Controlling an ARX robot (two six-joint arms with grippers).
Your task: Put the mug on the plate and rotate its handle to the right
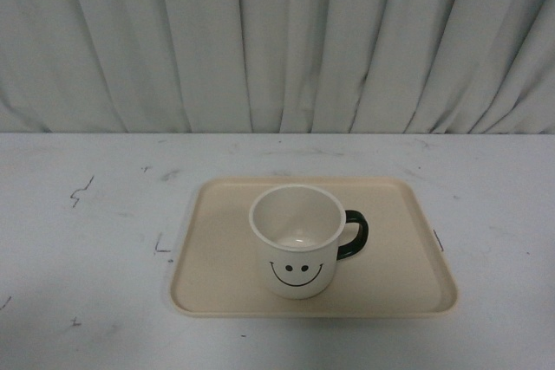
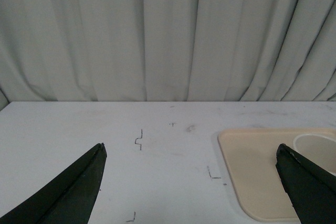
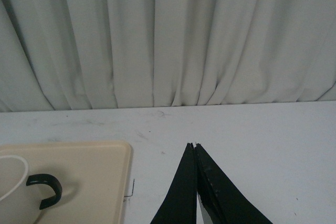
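My left pincer (image 2: pixel 190 153) hangs spread wide over the bench (image 2: pixel 63 129), holding nothing, left of the plate (image 2: pixel 247 171). My right pincer (image 3: pixel 195 146) is pressed together, empty, just right of the plate. The mug (image 1: pixel 296 240) stands upright on the plate, near its middle, smiley face toward me. Its handle (image 1: pixel 355 236) points to my right. A pale curtain (image 1: pixel 277 41) hangs behind the bench.

mug (image 1: pixel 296 242) upright on plate (image 1: pixel 217 276), handle (image 1: pixel 354 236) pointing right
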